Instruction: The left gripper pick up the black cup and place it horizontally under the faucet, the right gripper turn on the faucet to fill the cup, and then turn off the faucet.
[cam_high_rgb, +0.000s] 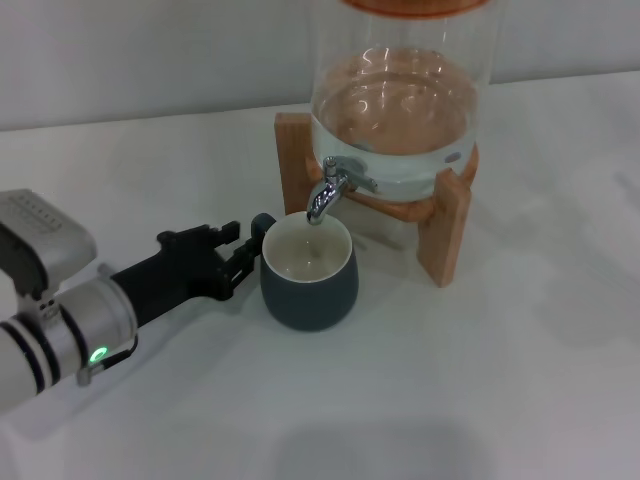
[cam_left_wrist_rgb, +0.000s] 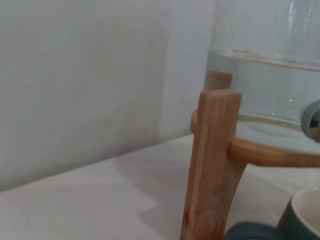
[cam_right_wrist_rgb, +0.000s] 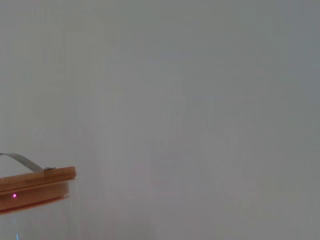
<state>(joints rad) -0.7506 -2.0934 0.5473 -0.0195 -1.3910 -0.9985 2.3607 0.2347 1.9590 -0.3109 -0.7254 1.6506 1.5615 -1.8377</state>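
Observation:
The black cup (cam_high_rgb: 309, 275) stands upright on the white table, its cream inside showing, right below the spout of the chrome faucet (cam_high_rgb: 328, 190). My left gripper (cam_high_rgb: 248, 250) reaches in from the left and is closed on the cup's left side, where the handle shows at its fingertips. The left wrist view shows the cup's rim (cam_left_wrist_rgb: 304, 216) and its handle (cam_left_wrist_rgb: 250, 232) at the edge. I see no stream of water from the spout. The right gripper is out of view.
The glass water dispenser (cam_high_rgb: 400, 110) holds water and sits on a wooden stand (cam_high_rgb: 445, 225) behind the cup. The stand's leg (cam_left_wrist_rgb: 210, 165) is close in the left wrist view. The right wrist view shows the wooden lid (cam_right_wrist_rgb: 35, 185) and a wall.

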